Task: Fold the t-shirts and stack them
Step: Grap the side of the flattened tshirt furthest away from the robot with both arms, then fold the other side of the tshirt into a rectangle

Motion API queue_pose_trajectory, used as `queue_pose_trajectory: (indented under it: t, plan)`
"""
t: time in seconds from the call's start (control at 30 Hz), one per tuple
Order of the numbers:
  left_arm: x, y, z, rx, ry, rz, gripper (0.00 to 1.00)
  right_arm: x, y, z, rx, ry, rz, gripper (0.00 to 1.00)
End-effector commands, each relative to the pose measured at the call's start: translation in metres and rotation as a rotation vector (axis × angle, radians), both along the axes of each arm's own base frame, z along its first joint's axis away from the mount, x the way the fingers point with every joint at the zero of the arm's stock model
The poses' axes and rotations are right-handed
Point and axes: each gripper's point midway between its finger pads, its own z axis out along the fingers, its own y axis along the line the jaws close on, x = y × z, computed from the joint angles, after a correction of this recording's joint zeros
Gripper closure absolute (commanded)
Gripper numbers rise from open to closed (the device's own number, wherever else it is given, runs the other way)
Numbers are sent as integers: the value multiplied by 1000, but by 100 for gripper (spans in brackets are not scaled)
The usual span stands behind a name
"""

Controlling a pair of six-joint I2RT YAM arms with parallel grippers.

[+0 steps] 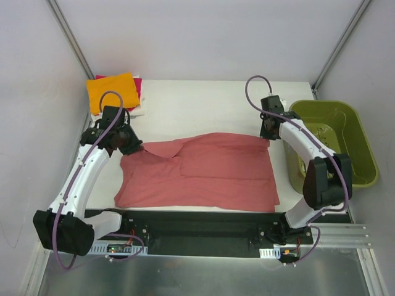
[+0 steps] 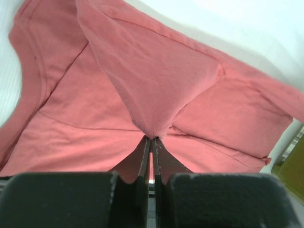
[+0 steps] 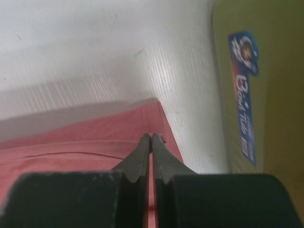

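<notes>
White tabletop (image 1: 203,98) is carrying the salmon-red t-shirt (image 1: 210,172), lying rumpled between both arms. Only the left wrist view is showing the left gripper (image 2: 151,138) pinching a raised peak of cloth; the right wrist view is showing the right gripper (image 3: 150,137) clamping its far right corner. Overhead, folded t-shirts (image 1: 112,91) are sitting far left, orange topmost.

t-shirt (image 1: 203,172) spread on table (image 1: 210,102), folded stack (image 1: 114,92) behind left, basket (image 1: 336,142) right, perhaps overhanging

One camera looks down from high behind me at the whole worktop (image 1: 203,105). My wrist cameras look closely along my left tool (image 2: 151,138) and right tool (image 3: 150,136). All see the red shirt (image 1: 203,172).
</notes>
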Motion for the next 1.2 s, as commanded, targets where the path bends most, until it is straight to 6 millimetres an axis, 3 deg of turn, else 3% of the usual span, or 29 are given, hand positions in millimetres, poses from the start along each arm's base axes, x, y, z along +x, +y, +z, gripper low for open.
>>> queue_pose_trajectory:
  t: [0.0, 0.37, 0.5, 0.77, 1.0, 1.07, 1.1, 1.13, 1.17]
  plan:
    - [-22, 8, 10, 5, -5, 49, 100, -21, -12, 26, -32, -68, -3, 99]
    - [-42, 16, 25, 23, -27, 57, 99, -52, -23, 57, -56, -93, 33, 99]
    - [-54, 17, 16, 22, 1, 68, 99, -62, -21, 53, -40, -79, 49, 99]
    - [-100, 25, -25, 27, 115, 112, 97, -99, -10, 29, -3, -9, 100, 99]
    - [-138, 39, -74, 84, 285, 204, 95, -150, -17, -16, -33, 152, 73, 95]
    - [-147, 42, -83, 94, 335, 240, 92, -161, -22, -28, -57, 205, 57, 89]
    - [-148, 41, -84, 90, 338, 236, 80, -166, -22, -31, -63, 227, 51, 86]
    - [-152, 42, -85, 97, 356, 250, 68, -170, -21, -34, -64, 244, 53, 77]
    - [-153, 44, -83, 105, 359, 261, 63, -173, -20, -37, -64, 262, 55, 69]
